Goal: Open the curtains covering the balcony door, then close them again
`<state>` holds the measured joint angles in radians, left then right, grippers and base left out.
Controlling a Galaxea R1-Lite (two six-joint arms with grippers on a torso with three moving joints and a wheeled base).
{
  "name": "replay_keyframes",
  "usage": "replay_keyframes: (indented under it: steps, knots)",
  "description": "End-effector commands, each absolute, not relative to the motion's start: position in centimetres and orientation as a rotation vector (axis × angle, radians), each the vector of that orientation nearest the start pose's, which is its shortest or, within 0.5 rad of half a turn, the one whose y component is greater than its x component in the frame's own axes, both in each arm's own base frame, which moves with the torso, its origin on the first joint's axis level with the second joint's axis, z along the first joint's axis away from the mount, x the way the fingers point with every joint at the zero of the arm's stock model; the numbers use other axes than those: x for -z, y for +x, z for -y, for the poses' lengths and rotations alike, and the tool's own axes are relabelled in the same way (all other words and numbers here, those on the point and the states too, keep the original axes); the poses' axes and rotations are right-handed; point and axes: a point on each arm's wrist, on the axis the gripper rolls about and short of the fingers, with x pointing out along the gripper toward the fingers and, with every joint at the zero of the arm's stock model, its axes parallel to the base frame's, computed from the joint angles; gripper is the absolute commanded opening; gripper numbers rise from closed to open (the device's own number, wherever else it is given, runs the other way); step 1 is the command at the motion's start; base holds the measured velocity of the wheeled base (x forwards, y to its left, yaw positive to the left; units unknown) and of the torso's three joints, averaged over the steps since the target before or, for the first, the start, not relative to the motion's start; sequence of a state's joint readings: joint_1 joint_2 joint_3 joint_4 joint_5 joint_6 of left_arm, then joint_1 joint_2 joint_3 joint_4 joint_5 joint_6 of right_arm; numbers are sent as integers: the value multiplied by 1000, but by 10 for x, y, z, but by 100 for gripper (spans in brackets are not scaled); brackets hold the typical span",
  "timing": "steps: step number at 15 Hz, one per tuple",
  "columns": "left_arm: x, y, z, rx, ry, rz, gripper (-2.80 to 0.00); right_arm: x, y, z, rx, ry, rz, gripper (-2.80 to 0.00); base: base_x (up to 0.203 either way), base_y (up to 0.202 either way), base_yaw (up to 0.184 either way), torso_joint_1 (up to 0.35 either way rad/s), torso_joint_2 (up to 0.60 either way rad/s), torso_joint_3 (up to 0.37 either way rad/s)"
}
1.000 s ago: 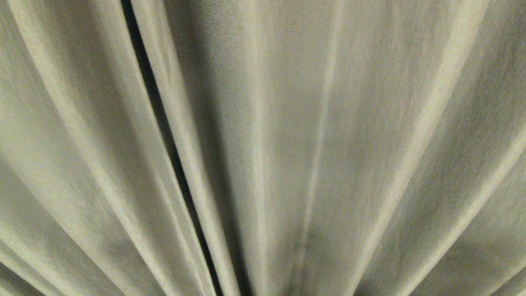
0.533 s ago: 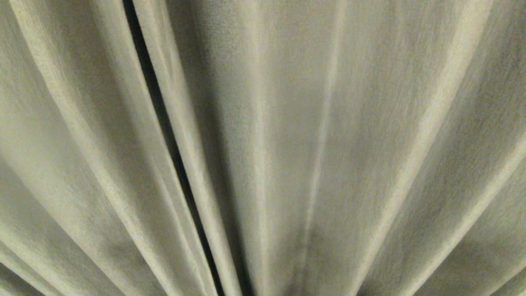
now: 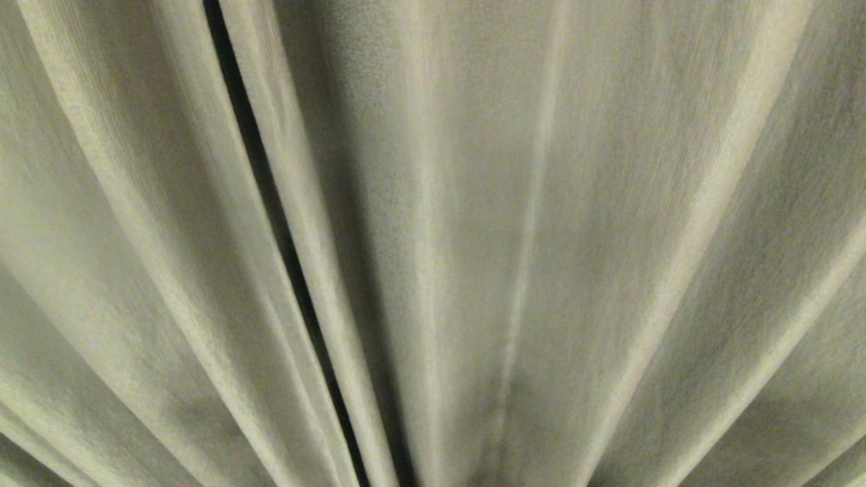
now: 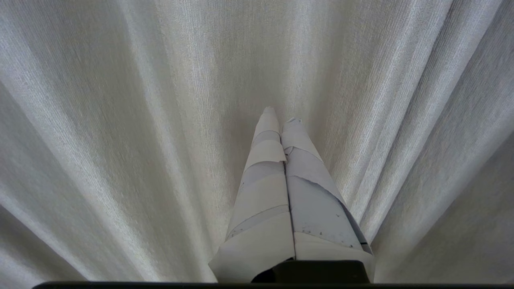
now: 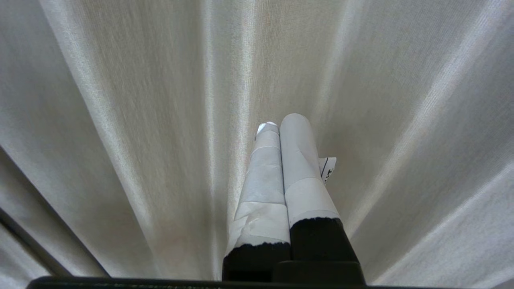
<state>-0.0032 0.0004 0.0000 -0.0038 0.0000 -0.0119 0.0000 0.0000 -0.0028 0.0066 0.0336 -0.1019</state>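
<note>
Nearest in the left wrist view, the left hand (image 4: 280,114) is seen with its two tape-wrapped fingers (image 4: 265,188) pressed together, nothing being held between them. The right hand (image 5: 283,122) is likewise shown pressed together and empty, its tips directed at the fabric. Just beyond both hands the curtains (image 3: 541,243) are found, filling every view. Their long axis is set vertically, the soft pleats being drawn as long bands that converge toward the lower edge of the head view. Whether the fingertips touch the cloth cannot be told. Between the two panels a narrow dark gap (image 3: 260,169) is left, running along the pleats, left of centre.
</note>
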Motion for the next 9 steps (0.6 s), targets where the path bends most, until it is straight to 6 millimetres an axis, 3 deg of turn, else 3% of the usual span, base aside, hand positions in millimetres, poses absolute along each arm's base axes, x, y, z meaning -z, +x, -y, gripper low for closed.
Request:
replay_keyframes:
  steps: [1, 9]
  knots:
    - [-76, -23, 0, 3, -12, 5, -280, -76, -23, -1, -35, -104, -1, -280, 0, 0, 0, 0, 0, 0]
    - [-76, -23, 0, 3, -12, 5, -280, -76, -23, -1, -32, -87, -2, -280, 0, 0, 0, 0, 0, 0]
